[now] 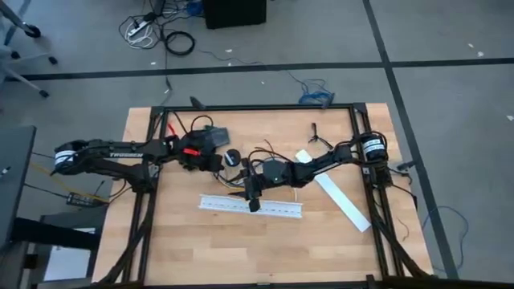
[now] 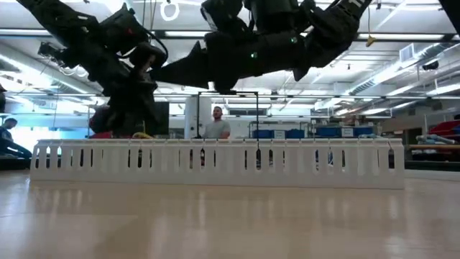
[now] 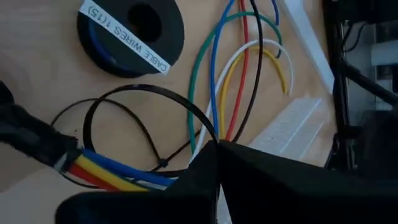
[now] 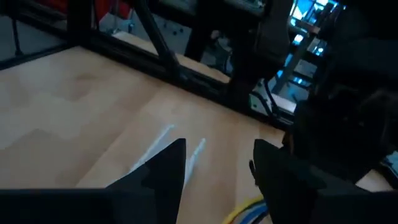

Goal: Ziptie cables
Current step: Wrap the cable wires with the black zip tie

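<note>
Where left fingers (image 3: 217, 149) meet, cables (image 3: 233, 81) vanish — ziptie (image 3: 143, 99) half-hidden.

Left gripper (image 1: 215, 163) and right gripper (image 1: 254, 195) both mid-table, near each other. White slotted channel (image 1: 250, 206) lies directly under the right gripper's jaws. Cables (image 1: 261, 152) just beyond them. Right fingers open.
</note>
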{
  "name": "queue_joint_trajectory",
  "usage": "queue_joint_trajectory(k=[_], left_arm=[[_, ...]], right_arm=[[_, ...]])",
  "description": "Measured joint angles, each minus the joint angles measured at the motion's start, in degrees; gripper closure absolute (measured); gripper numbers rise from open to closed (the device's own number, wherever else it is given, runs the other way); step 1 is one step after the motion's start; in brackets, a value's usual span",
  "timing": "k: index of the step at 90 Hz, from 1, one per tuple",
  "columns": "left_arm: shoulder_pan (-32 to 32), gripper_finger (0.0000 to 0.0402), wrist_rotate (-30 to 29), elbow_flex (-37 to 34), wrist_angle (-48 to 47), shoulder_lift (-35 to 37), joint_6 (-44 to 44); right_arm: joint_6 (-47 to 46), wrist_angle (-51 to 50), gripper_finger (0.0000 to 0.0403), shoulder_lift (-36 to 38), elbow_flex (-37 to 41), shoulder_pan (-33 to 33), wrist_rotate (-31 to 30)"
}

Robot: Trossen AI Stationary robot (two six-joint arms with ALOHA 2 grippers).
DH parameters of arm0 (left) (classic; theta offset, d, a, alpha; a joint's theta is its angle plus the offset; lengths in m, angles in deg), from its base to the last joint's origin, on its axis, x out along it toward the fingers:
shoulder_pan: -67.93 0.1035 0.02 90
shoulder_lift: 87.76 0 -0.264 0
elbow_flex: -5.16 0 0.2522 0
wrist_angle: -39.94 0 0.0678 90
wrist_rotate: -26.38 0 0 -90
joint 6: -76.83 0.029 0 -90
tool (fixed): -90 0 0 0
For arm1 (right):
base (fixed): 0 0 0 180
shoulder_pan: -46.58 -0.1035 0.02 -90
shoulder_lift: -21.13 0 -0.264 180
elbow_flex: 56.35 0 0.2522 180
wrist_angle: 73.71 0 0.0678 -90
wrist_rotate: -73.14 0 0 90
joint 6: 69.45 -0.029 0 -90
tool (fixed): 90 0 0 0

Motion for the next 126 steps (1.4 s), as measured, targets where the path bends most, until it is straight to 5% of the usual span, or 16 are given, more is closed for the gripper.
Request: queue_joint_trajectory(k=[43,126], left_arm=[[-0.1,0.0401,-5.4,0.0,4.9,0.0,-3.1],[-2.0,0.0401,-5.8,0.0,6.6,0.0,-3.0]], right_arm=[[-1.3,-0.1,0.023,-0.1,-0.2,2.8,-0.6],[-3.2,0.9,0.0272,-6.3,-3.8,3.8,-0.6]])
